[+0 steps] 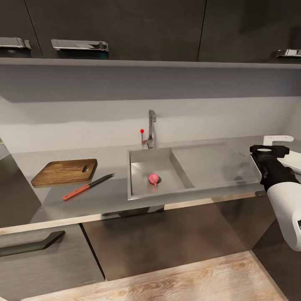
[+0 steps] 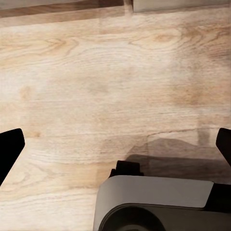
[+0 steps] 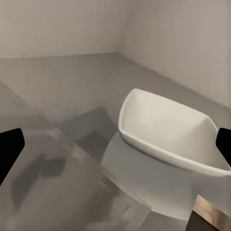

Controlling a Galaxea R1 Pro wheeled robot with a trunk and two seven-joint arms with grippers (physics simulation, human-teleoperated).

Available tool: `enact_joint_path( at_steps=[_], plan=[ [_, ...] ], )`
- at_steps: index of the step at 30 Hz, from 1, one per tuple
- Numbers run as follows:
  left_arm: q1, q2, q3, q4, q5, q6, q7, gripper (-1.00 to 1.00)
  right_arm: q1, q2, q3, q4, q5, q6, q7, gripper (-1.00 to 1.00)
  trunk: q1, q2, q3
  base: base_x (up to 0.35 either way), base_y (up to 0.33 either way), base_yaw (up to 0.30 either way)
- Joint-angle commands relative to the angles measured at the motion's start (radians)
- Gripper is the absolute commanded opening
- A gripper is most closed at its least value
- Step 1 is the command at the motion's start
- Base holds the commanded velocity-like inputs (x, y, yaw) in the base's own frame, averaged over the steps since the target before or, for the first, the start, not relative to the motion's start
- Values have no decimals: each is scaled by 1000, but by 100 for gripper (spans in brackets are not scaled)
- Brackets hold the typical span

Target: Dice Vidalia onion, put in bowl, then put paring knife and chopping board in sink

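The Vidalia onion (image 1: 154,179), pinkish, lies in the steel sink (image 1: 140,167) near the drain. Left of the sink, the brown chopping board (image 1: 65,171) rests on the grey countertop (image 1: 113,156). The red-handled paring knife (image 1: 88,187) lies just in front of the board. At the far right the white bowl (image 1: 279,139) (image 3: 163,130) sits on the counter beyond the drainboard (image 1: 213,163). My right gripper (image 1: 269,150) (image 3: 118,144) hovers open just before the bowl, holding nothing. My left gripper (image 2: 115,144) is open over the wooden floor.
A chrome tap (image 1: 151,127) with a red knob (image 1: 142,131) stands behind the basin. Dark wall cabinets (image 1: 117,29) hang above, dark base cabinets (image 1: 42,259) below. The light wooden floor (image 2: 115,72) and part of my grey base (image 2: 154,202) are in the left wrist view.
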Motion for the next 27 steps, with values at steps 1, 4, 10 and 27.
enact_joint_path(
  at_steps=[1,4,10,27],
  plan=[
    [0,0,0,-2,6,-1,0,100,-1,-1,4,0,-1,8,-4,100,0,0,-1,0,0,0],
    [0,0,0,-2,6,-1,0,100,-1,-2,4,3,-1,8,-3,100,0,0,-1,0,0,0],
    [0,0,0,-2,6,-1,0,100,-1,-1,5,8,-4,8,3,100,0,0,0,0,0,-47],
    [0,0,0,-2,6,-1,0,100,-1,4,6,9,-5,8,16,100,0,0,2,0,0,-149]
  ],
)
